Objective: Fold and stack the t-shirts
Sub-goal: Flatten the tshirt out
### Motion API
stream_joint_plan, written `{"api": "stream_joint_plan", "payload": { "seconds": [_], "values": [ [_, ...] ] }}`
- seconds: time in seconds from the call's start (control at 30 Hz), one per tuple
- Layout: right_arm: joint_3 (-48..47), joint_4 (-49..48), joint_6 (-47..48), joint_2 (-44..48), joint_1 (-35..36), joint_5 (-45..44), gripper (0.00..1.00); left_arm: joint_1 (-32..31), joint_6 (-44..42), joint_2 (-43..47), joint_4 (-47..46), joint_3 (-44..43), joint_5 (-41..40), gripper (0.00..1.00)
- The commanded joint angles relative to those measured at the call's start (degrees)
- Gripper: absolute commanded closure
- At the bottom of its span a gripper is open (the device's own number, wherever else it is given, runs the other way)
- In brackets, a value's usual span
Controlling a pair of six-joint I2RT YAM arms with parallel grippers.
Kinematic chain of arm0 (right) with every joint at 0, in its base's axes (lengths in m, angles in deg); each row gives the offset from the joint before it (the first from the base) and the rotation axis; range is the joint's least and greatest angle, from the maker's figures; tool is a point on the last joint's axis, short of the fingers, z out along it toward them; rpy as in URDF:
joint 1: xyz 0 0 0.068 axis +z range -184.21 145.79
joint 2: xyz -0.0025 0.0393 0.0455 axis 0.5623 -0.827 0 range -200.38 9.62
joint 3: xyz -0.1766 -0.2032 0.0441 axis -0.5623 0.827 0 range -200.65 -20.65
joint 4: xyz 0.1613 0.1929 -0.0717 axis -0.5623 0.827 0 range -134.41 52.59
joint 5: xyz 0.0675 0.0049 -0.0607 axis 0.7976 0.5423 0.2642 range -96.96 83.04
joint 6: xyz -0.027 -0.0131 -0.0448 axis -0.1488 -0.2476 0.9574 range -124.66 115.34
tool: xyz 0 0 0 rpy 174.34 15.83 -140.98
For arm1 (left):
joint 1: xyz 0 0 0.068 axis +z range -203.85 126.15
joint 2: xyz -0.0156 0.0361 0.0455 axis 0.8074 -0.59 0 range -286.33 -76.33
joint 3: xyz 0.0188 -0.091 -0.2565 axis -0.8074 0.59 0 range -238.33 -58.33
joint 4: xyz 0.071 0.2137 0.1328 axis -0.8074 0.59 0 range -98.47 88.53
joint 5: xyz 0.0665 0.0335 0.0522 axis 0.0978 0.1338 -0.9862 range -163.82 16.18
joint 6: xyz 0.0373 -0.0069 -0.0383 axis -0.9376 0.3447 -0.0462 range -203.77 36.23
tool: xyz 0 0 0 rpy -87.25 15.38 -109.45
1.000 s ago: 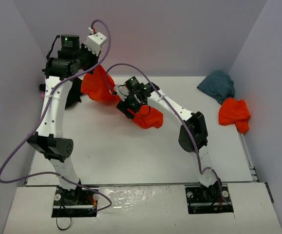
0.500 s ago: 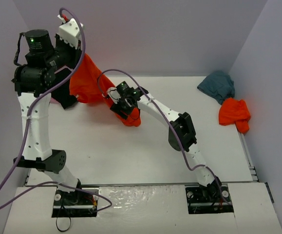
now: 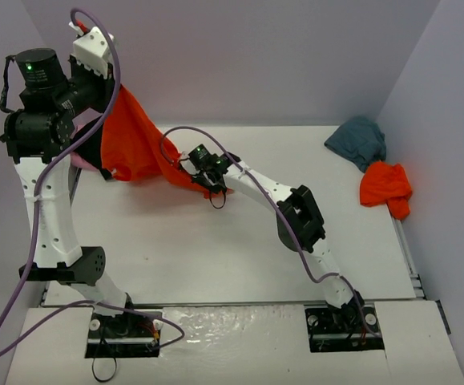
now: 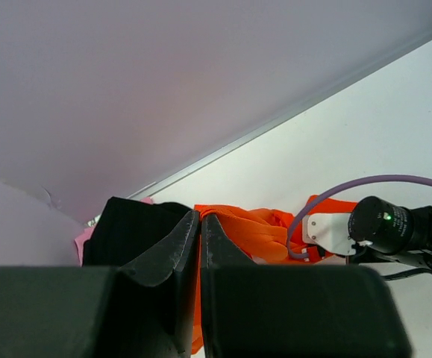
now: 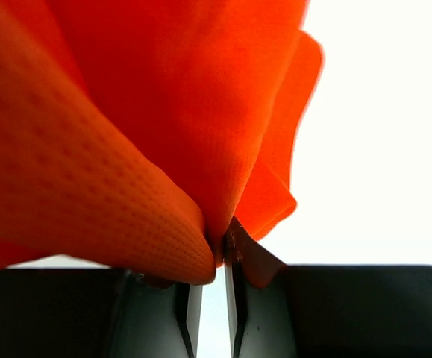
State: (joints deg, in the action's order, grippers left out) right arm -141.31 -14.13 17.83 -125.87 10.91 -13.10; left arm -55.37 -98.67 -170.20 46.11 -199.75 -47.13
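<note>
A bright orange-red t-shirt (image 3: 131, 140) hangs stretched between both grippers above the table's far left. My left gripper (image 3: 110, 82) is raised high and shut on the shirt's top edge, with cloth pinched at the fingertips (image 4: 199, 215). My right gripper (image 3: 199, 178) is lower, near the table, and shut on the shirt's other end (image 5: 223, 240). A second orange-red t-shirt (image 3: 385, 186) and a teal-grey t-shirt (image 3: 358, 139) lie crumpled at the far right. A black t-shirt (image 4: 130, 224) and a pink t-shirt (image 4: 80, 244) lie at the far left, beneath the hanging cloth.
Grey walls enclose the white table (image 3: 215, 257) at the back and both sides. The left arm's purple cable (image 3: 23, 281) loops out past the table's left edge. The right arm (image 3: 296, 216) slants across the middle of the table.
The left arm rose and swung left, lifting the orange-red shirt. The right gripper moved left and closed on the shirt's lower end, pulling the cloth taut between the two.
</note>
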Motion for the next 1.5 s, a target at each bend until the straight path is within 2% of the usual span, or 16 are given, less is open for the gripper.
{"api": "stream_joint_plan", "payload": {
  "seconds": [0.0,0.2,0.33,0.6,0.67,0.73,0.77,0.87,0.9,0.97,1.0,1.03,1.07,1.2,1.33,1.47],
  "values": [
    [5.06,-4.38,2.81,11.45,-1.39,-14.65,0.87,1.17,1.79,2.90,-6.37,-1.48,1.17,1.00],
    [10.03,-6.82,4.04,20.05,-5.91,-22.77,0.86,3.19,2.73,3.60,-6.26,-4.11,1.19,1.00],
    [15.26,-9.01,5.30,26.22,-9.81,-25.50,0.78,3.47,2.87,5.28,-6.69,-4.20,0.59,1.00],
    [29.33,-11.32,6.95,36.48,-12.37,-25.10,0.71,3.63,3.29,7.93,-6.21,-3.78,1.44,1.00],
    [29.96,-11.58,7.41,37.32,-12.61,-24.03,0.74,3.63,3.29,8.15,-6.16,-3.58,1.45,1.00],
    [30.92,-11.82,7.55,37.18,-12.59,-21.99,0.89,3.63,3.39,7.94,-6.24,-3.28,1.51,1.00],
    [30.78,-11.83,7.40,36.66,-12.46,-21.59,0.93,3.63,3.36,7.87,-6.26,-3.25,1.42,1.00],
    [29.84,-11.83,6.39,35.18,-12.25,-21.18,0.86,3.63,3.03,7.73,-6.33,-2.85,1.35,1.00],
    [29.44,-11.83,6.17,34.93,-12.25,-20.58,0.75,3.63,2.82,7.73,-6.27,-2.72,1.45,1.00],
    [28.74,-9.70,5.57,35.00,-12.91,-12.37,0.51,3.63,1.94,7.66,-5.50,-2.65,2.33,1.00],
    [28.03,-8.45,4.98,34.96,-13.36,-6.65,0.53,3.63,1.64,7.61,-4.94,-2.41,2.78,1.00],
    [27.14,-7.23,4.28,34.87,-13.83,-0.59,0.60,3.63,1.40,7.57,-4.34,-2.08,3.20,1.00],
    [26.93,-6.61,3.80,34.51,-14.31,6.61,0.61,3.63,0.77,7.46,-3.68,-1.72,3.53,1.00],
    [21.28,-3.32,1.93,26.79,-13.90,25.86,0.59,3.63,-1.29,6.67,-2.02,0.49,2.83,1.00],
    [9.85,1.55,0.91,16.26,-12.67,35.08,0.60,3.63,-1.81,7.09,-3.08,4.92,2.56,1.00],
    [2.28,2.36,-0.71,9.19,-10.54,37.67,0.62,3.63,-2.05,6.65,-3.69,6.78,1.70,1.00]
  ]
}}
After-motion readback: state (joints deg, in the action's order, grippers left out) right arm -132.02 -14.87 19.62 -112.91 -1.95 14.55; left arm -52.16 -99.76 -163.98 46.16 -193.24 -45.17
